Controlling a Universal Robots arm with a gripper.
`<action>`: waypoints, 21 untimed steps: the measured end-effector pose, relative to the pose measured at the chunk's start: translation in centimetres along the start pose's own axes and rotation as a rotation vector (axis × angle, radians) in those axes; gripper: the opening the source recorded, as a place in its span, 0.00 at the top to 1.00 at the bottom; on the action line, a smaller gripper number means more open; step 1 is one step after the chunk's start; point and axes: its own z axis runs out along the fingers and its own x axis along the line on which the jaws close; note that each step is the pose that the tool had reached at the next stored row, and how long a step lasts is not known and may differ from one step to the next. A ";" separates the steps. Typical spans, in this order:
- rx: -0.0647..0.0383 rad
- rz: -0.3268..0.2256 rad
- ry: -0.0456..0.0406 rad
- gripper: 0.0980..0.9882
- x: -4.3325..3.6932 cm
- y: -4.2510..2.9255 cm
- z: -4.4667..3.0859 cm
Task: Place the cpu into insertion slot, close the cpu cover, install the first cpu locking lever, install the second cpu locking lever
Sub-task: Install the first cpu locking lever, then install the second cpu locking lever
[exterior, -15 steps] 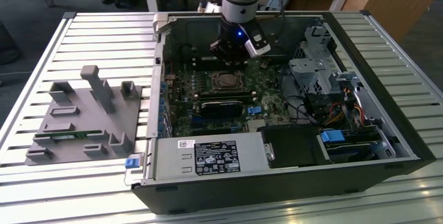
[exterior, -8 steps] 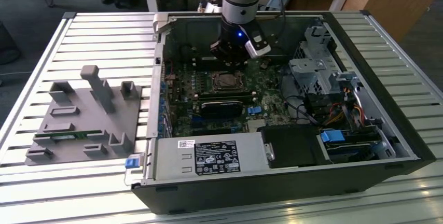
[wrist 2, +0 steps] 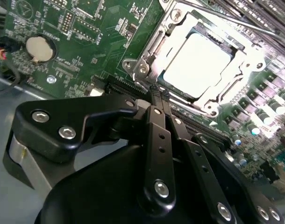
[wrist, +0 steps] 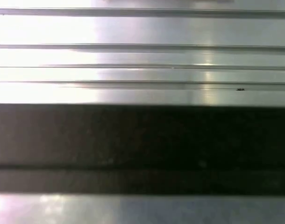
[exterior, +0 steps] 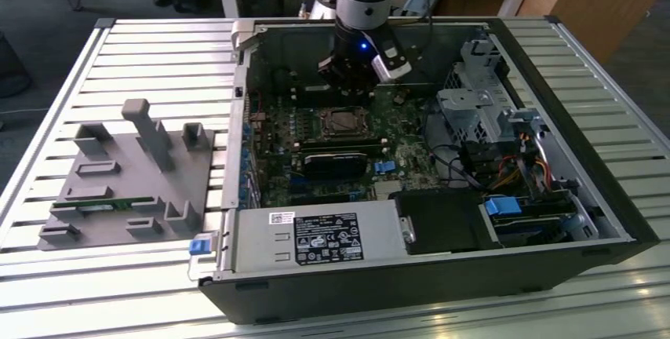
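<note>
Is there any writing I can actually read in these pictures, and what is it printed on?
Nothing reads clearly.
Black-and-white label on the grey metal box: print too small to read.
Small white sticker on the same box: too small to read.
White markings on the green circuit board: blurred.

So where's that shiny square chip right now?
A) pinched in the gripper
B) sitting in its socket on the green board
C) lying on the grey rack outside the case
B: in the second wrist view the cpu lies flat in the insertion slot, beyond the gripper, whose fingers are together with nothing between them.
</note>
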 end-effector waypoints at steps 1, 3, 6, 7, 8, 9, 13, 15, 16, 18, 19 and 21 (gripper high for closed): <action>0.000 0.000 0.0001 0.98 0.00 0.01 -0.20; 0.000 0.000 0.0000 0.98 0.00 -0.02 -0.24; 0.000 0.000 0.0001 0.98 0.00 -0.17 -0.26; 0.000 0.000 0.0001 0.98 0.00 -0.19 -0.26; 0.000 0.000 0.0001 0.98 0.00 -0.21 -0.26; 0.000 0.000 0.0001 0.98 0.00 -0.24 -0.26; 0.000 0.000 0.0002 0.98 0.00 -0.35 -0.27; 0.000 0.000 0.0001 0.98 0.00 -0.39 -0.27; 0.000 0.000 0.0001 0.98 0.00 -0.41 -0.27; 0.000 0.000 0.0002 0.98 -0.01 -0.47 -0.28; 0.000 0.000 0.0002 0.98 0.00 -0.50 -0.28; 0.000 0.000 0.0002 0.98 -0.01 -0.57 -0.28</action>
